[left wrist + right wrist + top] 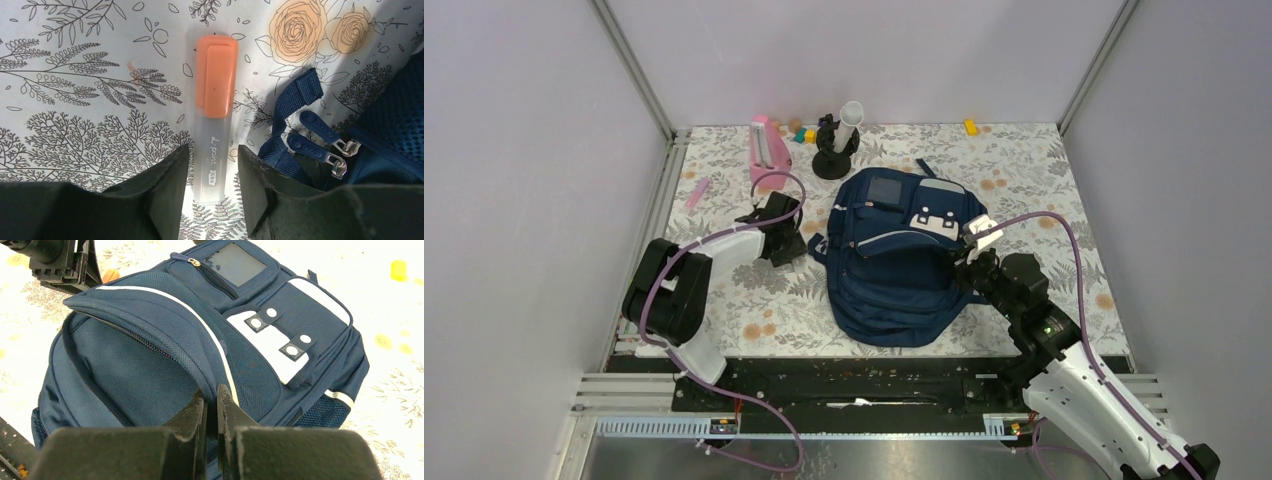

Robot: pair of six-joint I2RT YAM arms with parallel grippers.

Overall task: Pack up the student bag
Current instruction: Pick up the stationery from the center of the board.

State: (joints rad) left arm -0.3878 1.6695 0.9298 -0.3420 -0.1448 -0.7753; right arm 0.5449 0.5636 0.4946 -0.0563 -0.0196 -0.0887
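Packing looks barely begun to us: the bag (894,275) lies on the table (1044,180), our right gripper (211,392) clamped on its flap, while our left gripper (213,152), jaws apart, straddles a highlighter (216,95) just beside the bag, not yet inside.

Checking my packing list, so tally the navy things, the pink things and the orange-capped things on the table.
Navy: 1, the student bag
Pink: 2, the pink box and the pink marker
Orange-capped: 1, the highlighter
Total: 4
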